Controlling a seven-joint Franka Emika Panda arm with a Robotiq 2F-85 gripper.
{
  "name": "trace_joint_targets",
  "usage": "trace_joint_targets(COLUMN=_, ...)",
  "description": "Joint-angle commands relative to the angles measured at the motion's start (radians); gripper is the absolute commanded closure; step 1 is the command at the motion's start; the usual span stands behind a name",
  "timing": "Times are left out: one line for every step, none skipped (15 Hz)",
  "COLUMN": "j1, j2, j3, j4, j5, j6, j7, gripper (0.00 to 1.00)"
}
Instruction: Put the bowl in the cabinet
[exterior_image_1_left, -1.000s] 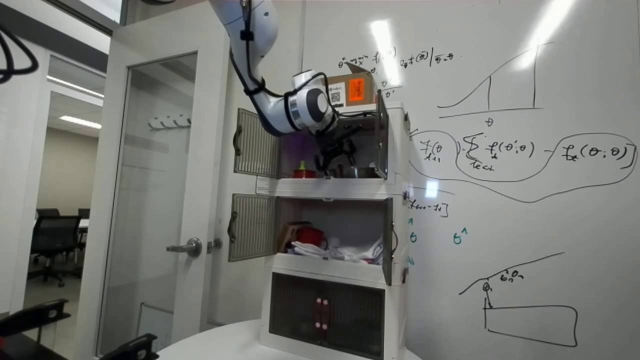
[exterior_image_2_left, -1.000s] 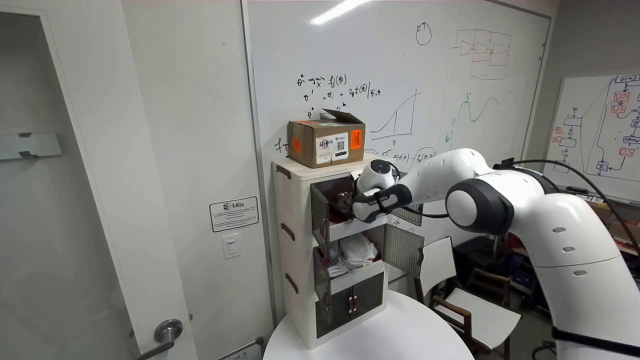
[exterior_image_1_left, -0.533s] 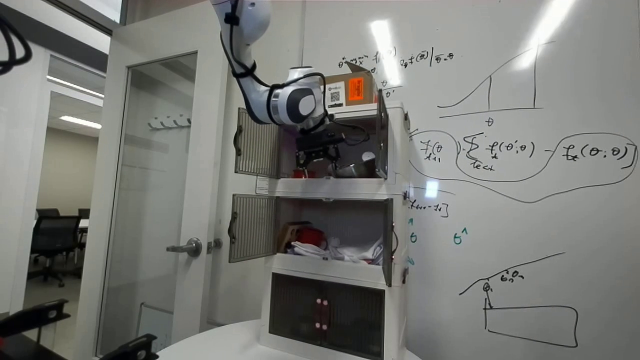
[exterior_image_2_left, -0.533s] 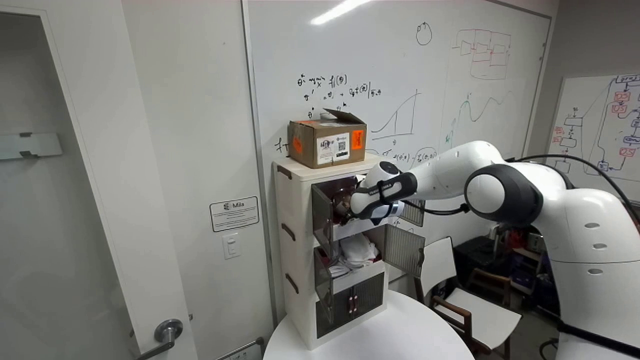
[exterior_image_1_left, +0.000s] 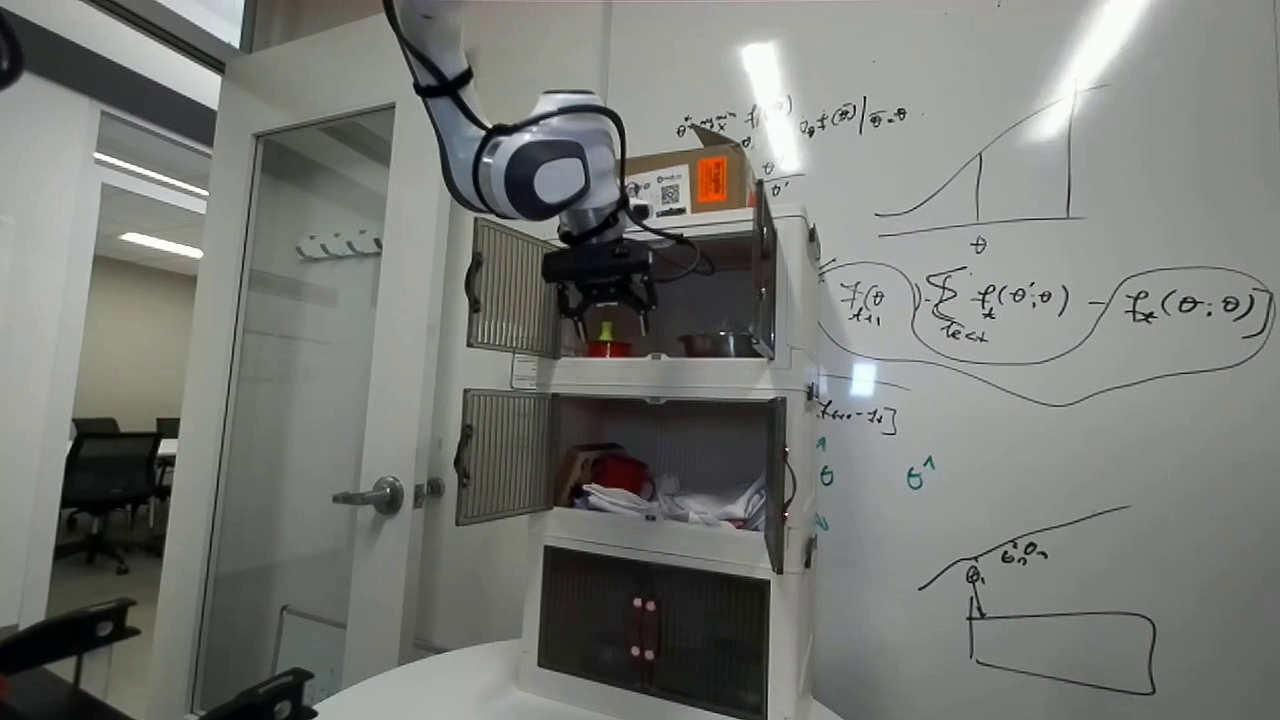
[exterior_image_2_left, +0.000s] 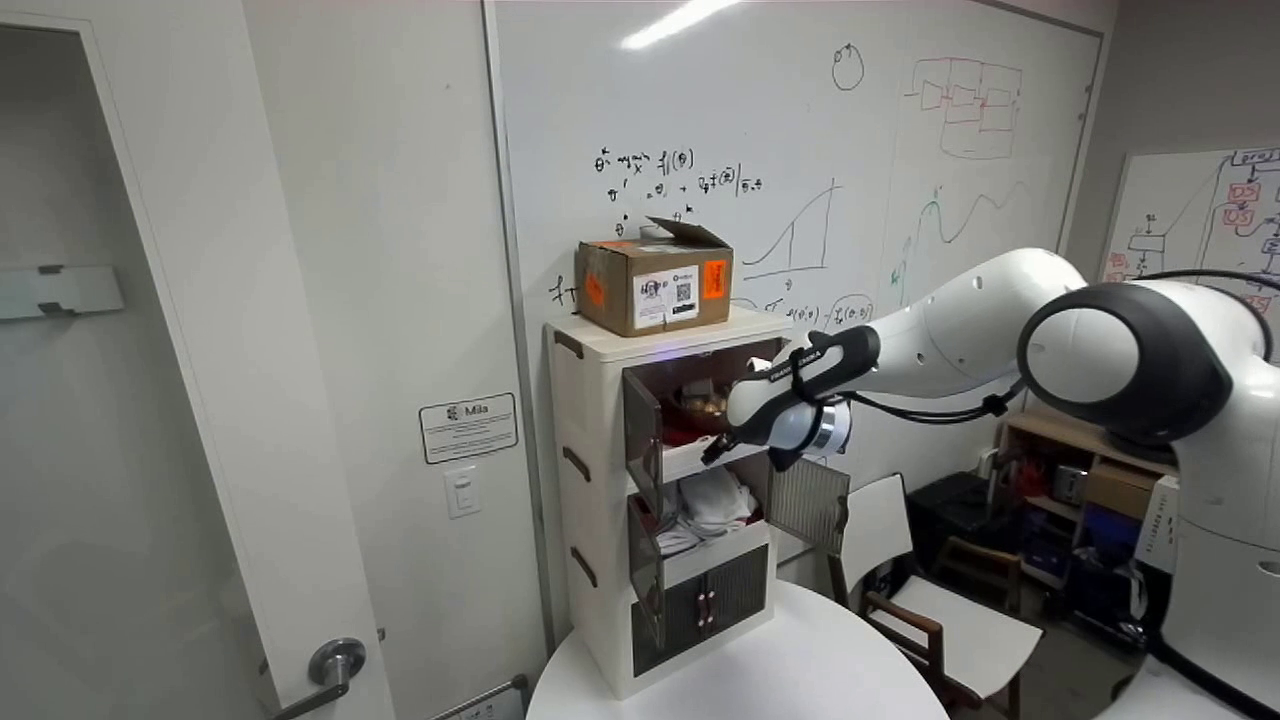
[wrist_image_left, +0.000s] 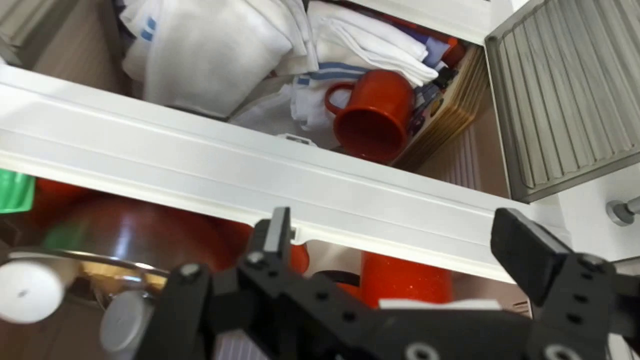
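The white cabinet (exterior_image_1_left: 660, 375), also in an exterior view (exterior_image_2_left: 600, 520), has its top and middle compartments open. No small white bowl can be made out; it is hidden or out of view. A round shiny metal vessel (exterior_image_1_left: 720, 346) sits level in the top compartment, right part; its rim shows in the wrist view (wrist_image_left: 107, 260). A red container (exterior_image_1_left: 608, 349) with a green top stands left of it. My gripper (exterior_image_1_left: 612, 328) is open and empty before the top compartment's left part. In the wrist view its fingers (wrist_image_left: 395, 235) are wide apart with nothing between them.
Hinged grey doors stand open at the top left (exterior_image_1_left: 512, 290), top right (exterior_image_1_left: 765, 270), middle left (exterior_image_1_left: 505, 455) and middle right (exterior_image_1_left: 776, 485). White cloths (wrist_image_left: 215, 55) and a red mug (wrist_image_left: 372, 115) lie in the middle compartment. A cardboard box (exterior_image_1_left: 700, 180) stands on top.
In an exterior view my gripper has moved left, away from the metal vessel, and the arm has drawn back from the cabinet. The vessel was tilted half a second ago and is level now.
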Motion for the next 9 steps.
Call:
trace_joint_targets(j1=0.058, j2=-0.221, j3=-0.139, j4=-0.253, j5=-0.16, j6=0.04, j7=0.15, gripper=0.0)
trace_joint_targets(j1=0.139, j2=-0.273, j3=-0.243, j4=-0.307, j5=-0.204, j6=0.006, j7=0.171, gripper=0.0)
trace_joint_targets(j1=0.058, j2=-0.319, j3=-0.187, j4=-0.368, j5=-0.322, j6=-0.032, j7=0.247, gripper=0.0)
trace_joint_targets(j1=0.053, j2=-0.366, j3=-0.194, j4=-0.427, j5=-0.387, j6=-0.069, j7=0.286, gripper=0.0)
trace_joint_targets(j1=0.037, j2=-0.406, j3=-0.18, j4=-0.471, j5=-0.44, j6=-0.122, j7=0.327, gripper=0.0)
trace_joint_targets(j1=0.167, j2=-0.433, j3=-0.296, j4=-0.509, j5=-0.467, j6=-0.184, j7=0.352, gripper=0.0)
trace_joint_targets(j1=0.2, j2=-0.447, j3=-0.31, j4=-0.538, j5=-0.444, j6=-0.245, j7=0.335, gripper=0.0)
trace_joint_targets(j1=0.243, j2=-0.468, j3=-0.334, j4=-0.566, j5=-0.427, j6=-0.31, j7=0.339, gripper=0.0)
trace_joint_targets(j1=0.301, j2=-0.483, j3=-0.364, j4=-0.589, j5=-0.372, j6=-0.37, j7=0.306, gripper=0.0)
